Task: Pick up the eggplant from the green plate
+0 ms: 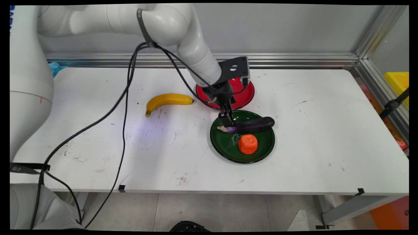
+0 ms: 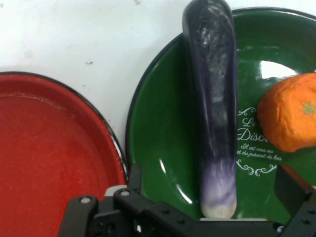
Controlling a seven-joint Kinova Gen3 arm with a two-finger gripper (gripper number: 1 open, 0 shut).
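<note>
A long purple eggplant (image 1: pixel 253 125) lies across the far part of a green plate (image 1: pixel 228 143), its dark end past the plate's right rim. An orange tangerine (image 1: pixel 248 144) sits on the same plate, just in front of the eggplant. My gripper (image 1: pixel 227 122) is above the eggplant's pale left end. In the hand view the eggplant (image 2: pixel 212 98) runs up the picture from between the two fingers, and the gripper (image 2: pixel 212 177) is open, with the left finger (image 2: pixel 134 177) and the right finger (image 2: pixel 290 190) each well clear of it. The tangerine (image 2: pixel 289 117) shows at the right.
A red plate (image 1: pixel 243 96) stands just behind the green one, partly hidden by the hand; its rim nearly meets the green plate (image 2: pixel 153 148) in the hand view. A yellow banana (image 1: pixel 166 100) lies on the white table (image 1: pixel 326 137) to the left. Black cables hang across the table's left part.
</note>
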